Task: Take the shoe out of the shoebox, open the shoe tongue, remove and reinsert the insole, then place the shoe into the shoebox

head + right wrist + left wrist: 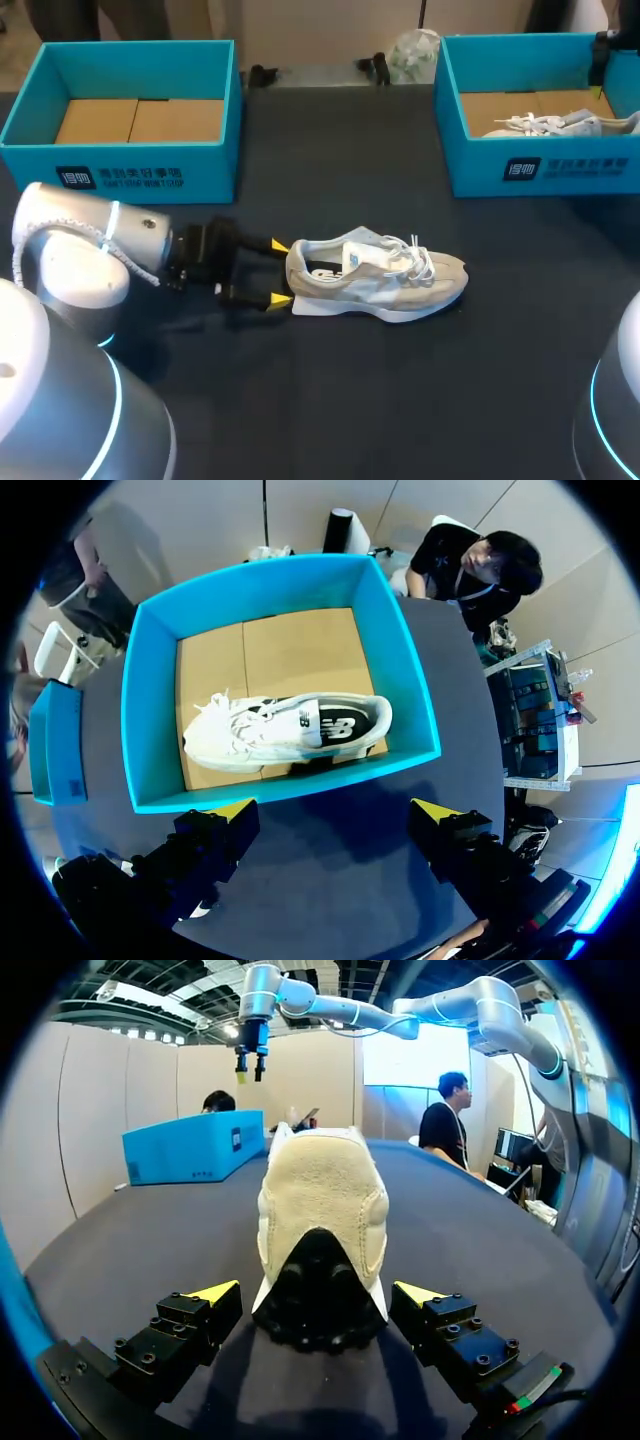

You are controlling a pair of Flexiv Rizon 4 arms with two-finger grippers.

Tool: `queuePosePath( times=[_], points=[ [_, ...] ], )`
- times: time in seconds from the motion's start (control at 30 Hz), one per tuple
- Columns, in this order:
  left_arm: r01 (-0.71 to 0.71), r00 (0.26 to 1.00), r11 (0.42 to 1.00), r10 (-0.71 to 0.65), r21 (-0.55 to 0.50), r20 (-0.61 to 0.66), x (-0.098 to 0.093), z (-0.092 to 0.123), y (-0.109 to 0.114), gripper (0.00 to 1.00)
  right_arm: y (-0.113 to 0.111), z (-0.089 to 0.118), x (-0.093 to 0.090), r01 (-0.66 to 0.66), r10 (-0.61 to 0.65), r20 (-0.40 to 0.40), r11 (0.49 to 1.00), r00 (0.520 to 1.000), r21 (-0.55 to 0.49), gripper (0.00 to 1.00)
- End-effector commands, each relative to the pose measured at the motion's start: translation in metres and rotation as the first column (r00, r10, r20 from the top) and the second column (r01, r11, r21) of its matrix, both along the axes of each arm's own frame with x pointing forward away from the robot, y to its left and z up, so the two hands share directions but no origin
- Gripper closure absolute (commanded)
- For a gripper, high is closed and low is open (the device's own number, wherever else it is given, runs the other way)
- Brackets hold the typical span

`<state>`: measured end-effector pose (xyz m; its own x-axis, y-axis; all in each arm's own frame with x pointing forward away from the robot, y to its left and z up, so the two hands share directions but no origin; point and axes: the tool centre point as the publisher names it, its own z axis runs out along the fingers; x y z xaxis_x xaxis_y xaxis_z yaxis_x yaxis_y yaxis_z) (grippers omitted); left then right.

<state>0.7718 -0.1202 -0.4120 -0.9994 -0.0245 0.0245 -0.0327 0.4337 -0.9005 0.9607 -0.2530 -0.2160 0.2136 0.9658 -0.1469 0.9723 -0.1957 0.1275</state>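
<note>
- Shoe [375,275], beige and white, laced: out of its box, upright on its sole on the dark surface [400,400], near the middle.
- Long axis: runs across the surface, heel toward my left arm, toe pointing away to my right. In the left wrist view it lies dead ahead, heel nearest and toe farthest, in line with my reach.
- Left gripper [279,271]: fingers apart, low over the surface, one yellow tip on each side of the heel. The heel sits just inside the gap and I see no clamp on it from either side.
- Right gripper [335,808]: fingers apart, holding nothing, high above the right shoebox [410,680] and well away from the shoe on the surface.
- Second shoe [285,730], white: stands upright on the cardboard floor of the right shoebox.
- Left shoebox [120,160], blue: holds nothing but its cardboard floor, and stands beyond my left arm at the far left of the surface.
- Nearer arm: the left, by a wide margin.
- Judgement: the coming move turns on the heel sitting squarely between the left tips. Closing there would catch the heel across its width, with the whole shoe length carried out ahead of the fingers.
- Risk, as judged: a heel-only hold may let the toe droop or swing.
</note>
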Motion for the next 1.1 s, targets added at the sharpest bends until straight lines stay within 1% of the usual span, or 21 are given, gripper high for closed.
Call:
queuePosePath(
  times=[0.03,0.3,0.47,0.67,1.1],
  points=[
    [-0.005,1.000,1.000,0.005,0.009,-0.003,-0.001,-0.006,-0.011,0.00,0.000,0.000,-0.001,0.001,-0.001,0.002,1.000,1.000,0.000,0.00],
    [-0.001,1.000,1.000,0.001,0.006,-0.020,-0.006,-0.011,-0.027,0.00,0.000,0.000,-0.001,0.001,-0.001,0.002,1.000,1.000,0.000,0.00],
    [-0.004,1.000,1.000,0.004,0.000,-0.018,-0.004,-0.010,-0.034,0.00,0.000,0.000,-0.001,0.001,-0.001,0.002,1.000,1.000,0.000,0.00],
    [0.014,1.000,1.000,-0.014,0.003,-0.013,-0.007,-0.009,-0.044,0.00,0.000,0.000,-0.001,0.001,-0.001,0.002,1.000,1.000,0.000,0.00],
    [0.006,1.000,1.000,-0.005,0.017,-0.017,-0.014,-0.014,-0.057,0.00,0.000,0.000,-0.001,0.001,-0.001,0.002,1.000,1.000,0.000,0.00]
  ],
)
